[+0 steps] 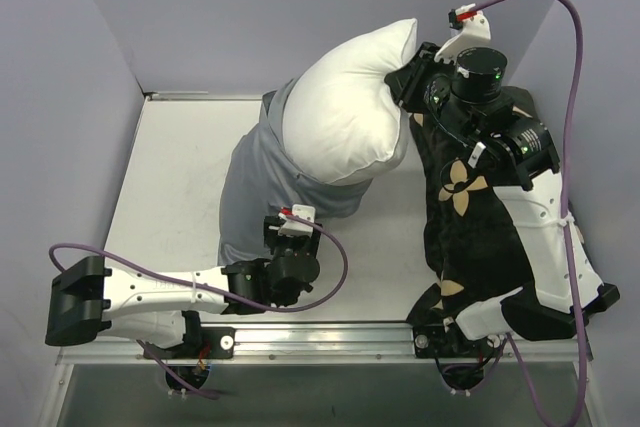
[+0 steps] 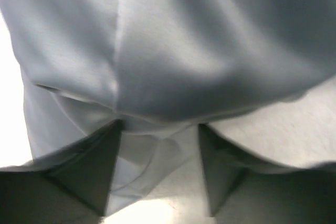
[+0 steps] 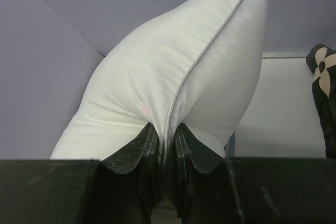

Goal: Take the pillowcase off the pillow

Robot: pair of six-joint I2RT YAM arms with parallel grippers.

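Both wrist-views: right end effector [image 3: 167, 129] pinches pillow [image 3: 157, 77]; left end effector [image 2: 160, 127] agape, straddling pillowcase [image 2: 184, 51].

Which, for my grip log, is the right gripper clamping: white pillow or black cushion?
The white pillow: the right gripper pinches its seamed edge. The black flowered cushion lies flat, not gripped.

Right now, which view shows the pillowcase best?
Top external: it shows nearly all the grey pillowcase, bunched around the near end of the white pillow. Left wrist gives only a blurred close-up of its fabric at the left end effector. Right wrist shows the pillow, with hardly any pillowcase.
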